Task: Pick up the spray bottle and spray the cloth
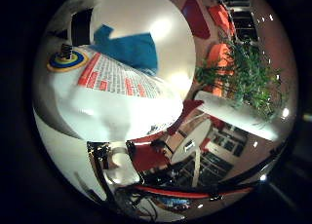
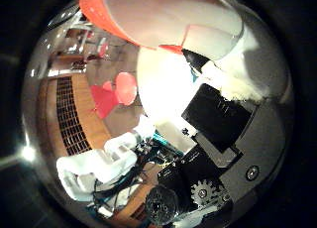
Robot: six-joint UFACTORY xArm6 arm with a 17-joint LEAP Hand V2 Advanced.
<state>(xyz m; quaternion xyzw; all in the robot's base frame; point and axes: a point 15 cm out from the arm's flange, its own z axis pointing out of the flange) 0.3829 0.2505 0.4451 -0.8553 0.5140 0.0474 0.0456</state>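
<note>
Filling the palm view: spray bottle [image 1: 122,102], cloth [image 1: 129,48] beside.

I'm looking across a round white table [image 1: 146,19] with glare on its top. Beyond it I see red chairs [image 2: 116,91] on a brown floor, a slatted wooden wall [image 2: 69,119], a leafy green plant [image 1: 248,73], and small bright ceiling lights [image 1: 285,112].

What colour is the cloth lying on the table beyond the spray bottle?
Blue. The cloth shows best in the little finger side palm view, past the spray bottle.
</note>
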